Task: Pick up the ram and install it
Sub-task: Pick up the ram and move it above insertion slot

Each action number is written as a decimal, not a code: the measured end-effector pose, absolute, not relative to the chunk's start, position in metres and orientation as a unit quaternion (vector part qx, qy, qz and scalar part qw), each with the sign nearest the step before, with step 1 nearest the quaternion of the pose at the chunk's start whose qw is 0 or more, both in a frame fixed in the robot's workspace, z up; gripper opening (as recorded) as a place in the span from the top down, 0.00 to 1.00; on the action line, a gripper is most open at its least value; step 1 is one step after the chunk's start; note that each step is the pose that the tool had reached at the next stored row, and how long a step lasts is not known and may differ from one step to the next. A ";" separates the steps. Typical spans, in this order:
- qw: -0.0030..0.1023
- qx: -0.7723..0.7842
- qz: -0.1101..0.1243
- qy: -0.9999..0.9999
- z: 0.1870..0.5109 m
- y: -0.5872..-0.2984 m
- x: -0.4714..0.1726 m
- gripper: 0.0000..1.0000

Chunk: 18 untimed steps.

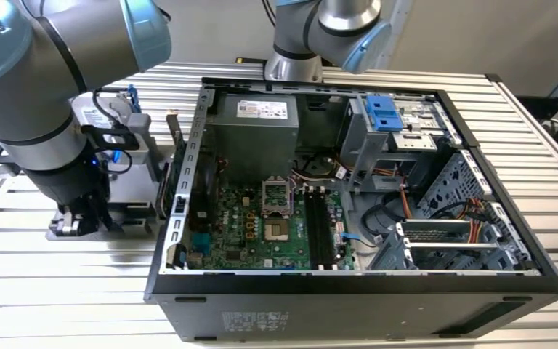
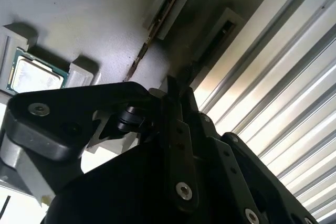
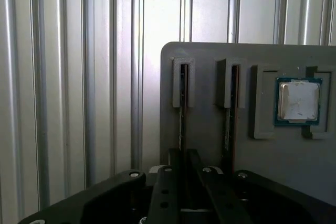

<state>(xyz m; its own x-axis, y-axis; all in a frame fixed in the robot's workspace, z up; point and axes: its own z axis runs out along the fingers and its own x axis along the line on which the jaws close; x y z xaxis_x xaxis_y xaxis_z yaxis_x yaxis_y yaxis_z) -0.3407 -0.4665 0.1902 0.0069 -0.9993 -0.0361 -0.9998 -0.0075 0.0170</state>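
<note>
I'm looking at an open computer case across the middle and right of the exterior view, standing on a ribbed metal worktop. Inside it, a green motherboard lies lower centre. A grey power supply sits above that, and a blue bracket is at upper right. In the first wrist view, a grey holder plate carries a processor chip.

A black, box-shaped metal computer case lay open on the silver slatted metal desk, a green motherboard flat on its floor. Beside it on the desk, at the exterior view's left, sat a grey flat plastic tray. The long, flat, dark ram stood on edge in the slot nearest the tray's edge. A second ram stick stood between it and a square silver processor chip.
</note>
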 end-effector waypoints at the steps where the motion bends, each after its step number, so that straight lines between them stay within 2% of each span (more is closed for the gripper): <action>1: 0.007 -0.709 0.019 0.704 0.190 -0.467 -0.341 1.00; 7: 0.008 -0.709 0.020 0.705 0.192 -0.467 -0.341 1.00; 18: 0.008 -0.707 0.020 0.706 0.241 -0.467 -0.341 1.00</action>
<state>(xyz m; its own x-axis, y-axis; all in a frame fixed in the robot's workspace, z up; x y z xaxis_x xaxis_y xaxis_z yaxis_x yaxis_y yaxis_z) -0.3407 -0.4666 0.2414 0.0010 -0.9992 -0.0395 -0.9999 -0.0016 0.0172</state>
